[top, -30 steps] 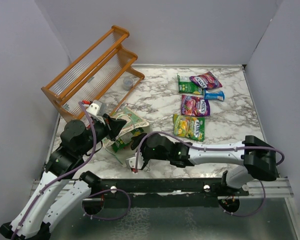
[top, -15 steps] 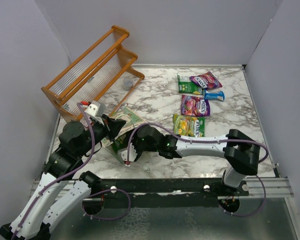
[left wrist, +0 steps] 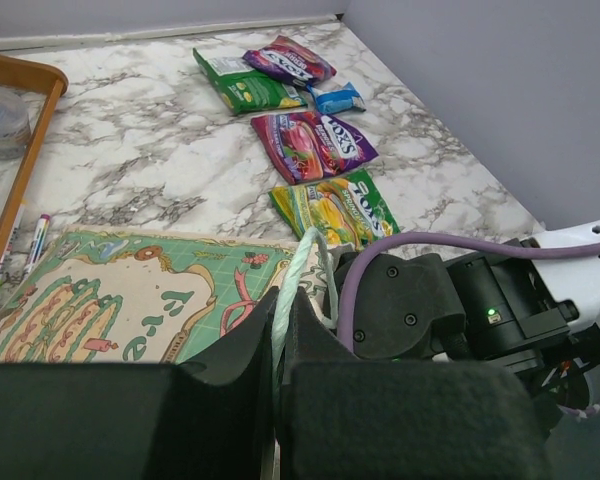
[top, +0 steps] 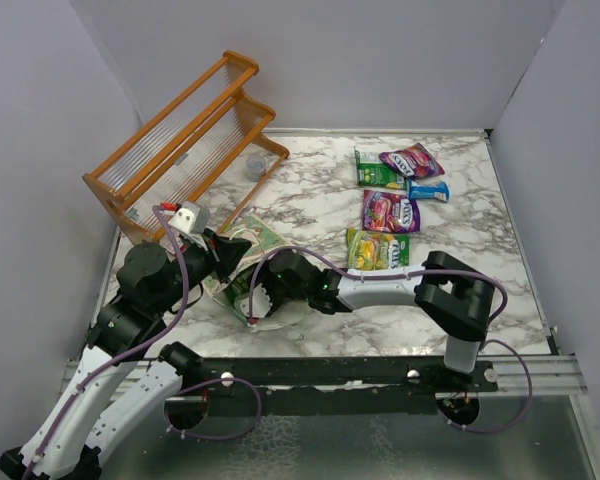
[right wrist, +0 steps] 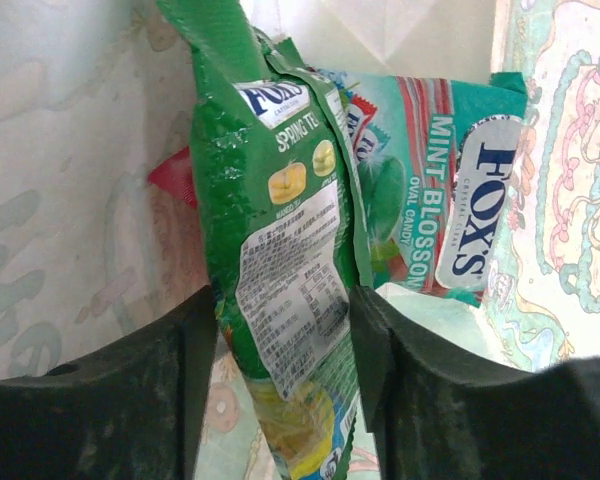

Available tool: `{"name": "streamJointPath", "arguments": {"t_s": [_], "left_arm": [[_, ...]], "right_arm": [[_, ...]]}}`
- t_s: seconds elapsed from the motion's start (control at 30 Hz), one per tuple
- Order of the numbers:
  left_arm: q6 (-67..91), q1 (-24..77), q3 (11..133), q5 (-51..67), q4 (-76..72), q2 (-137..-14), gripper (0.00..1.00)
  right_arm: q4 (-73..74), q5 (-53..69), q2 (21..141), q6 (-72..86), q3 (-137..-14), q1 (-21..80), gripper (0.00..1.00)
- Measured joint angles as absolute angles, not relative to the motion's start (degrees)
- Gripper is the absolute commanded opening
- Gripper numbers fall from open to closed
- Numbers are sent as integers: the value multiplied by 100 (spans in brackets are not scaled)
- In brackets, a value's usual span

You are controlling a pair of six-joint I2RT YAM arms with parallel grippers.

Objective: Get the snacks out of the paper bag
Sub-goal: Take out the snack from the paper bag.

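Observation:
The pale-green paper bag (top: 263, 236) lies on its side at the near left of the table, and its printed side shows in the left wrist view (left wrist: 130, 300). My left gripper (top: 230, 258) is shut on the bag's string handle (left wrist: 298, 275). My right gripper (top: 252, 300) is at the bag's mouth. It is open, with one finger on each side of a green packet (right wrist: 280, 230). A teal mint packet (right wrist: 430, 190) and a red packet (right wrist: 172, 170) lie behind it in the bag. Several packets lie on the table: green (top: 378, 176), purple (top: 412, 160), blue (top: 428, 190), purple-pink (top: 390, 211), yellow-green (top: 378, 252).
An orange wooden rack (top: 185, 145) leans at the back left, with a small clear cup (top: 256, 167) by its foot. Two thin pens (left wrist: 35, 235) lie beside the bag. Grey walls close the table on three sides.
My right arm has reached down into the bag's mouth. The left gripper keeps its hold on the bag.

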State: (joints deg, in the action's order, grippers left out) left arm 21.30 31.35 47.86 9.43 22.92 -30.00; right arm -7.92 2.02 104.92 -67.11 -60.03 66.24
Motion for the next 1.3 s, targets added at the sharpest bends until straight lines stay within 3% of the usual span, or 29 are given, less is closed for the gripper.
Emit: {"name": "streamJointPath", "arguments": {"t_s": [0.23, 0.5, 0.93, 1.3], "left_arm": [[2130, 3135, 4792, 939, 2375, -2965, 0], [2130, 3135, 4801, 937, 2449, -2952, 0], [2130, 3135, 4801, 932, 2471, -2952, 0], [2130, 3135, 4794, 934, 2451, -2952, 0]], "right_arm": [[-1203, -19, 10739, -6853, -6101, 6593, 23], [-1476, -43, 10715, -6862, -6090, 6584, 2], [-1278, 314, 8962, -6401, -5489, 6576, 1], [-1013, 1505, 6904, -5142, -4456, 6576, 1]]}}
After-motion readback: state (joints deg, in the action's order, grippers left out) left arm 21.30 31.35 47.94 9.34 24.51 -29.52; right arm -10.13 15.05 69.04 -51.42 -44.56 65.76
